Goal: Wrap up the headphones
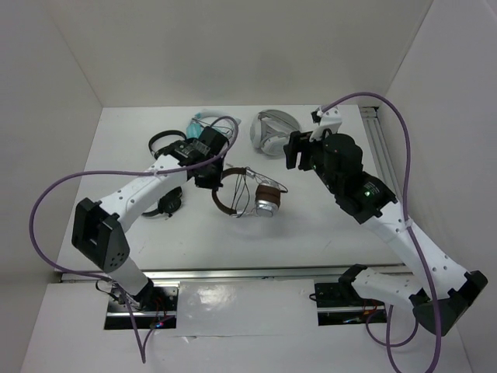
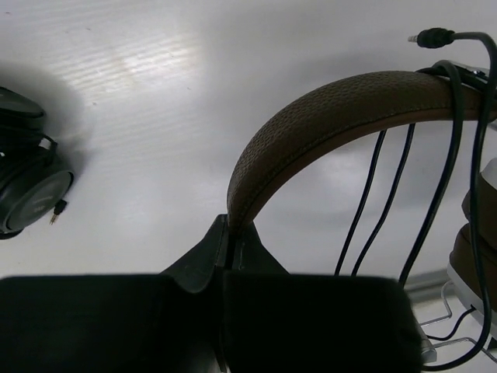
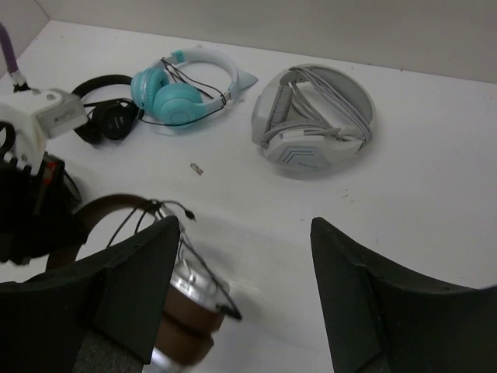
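Observation:
The headphones (image 1: 252, 194) are held up over mid-table, with a brown headband (image 2: 334, 109), brown pads and silver cups (image 3: 186, 299). Their thin black cable (image 2: 446, 155) is looped over the band and cups, and its plug (image 2: 433, 36) sticks out free. My left gripper (image 1: 208, 175) is shut on the left end of the headband; in the left wrist view the jaws (image 2: 231, 233) pinch the band. My right gripper (image 1: 293, 155) is open and empty, to the right of and behind the headphones. In the right wrist view (image 3: 242, 233) the cups sit beside its left finger.
Teal headphones (image 1: 206, 120) and silver-grey headphones (image 1: 272, 132) lie at the back. One black pair (image 1: 165, 141) lies at the back left. Another black pair (image 1: 167, 202) lies under my left arm and also shows in the left wrist view (image 2: 27, 194). A small bit (image 3: 196, 168) lies on the table.

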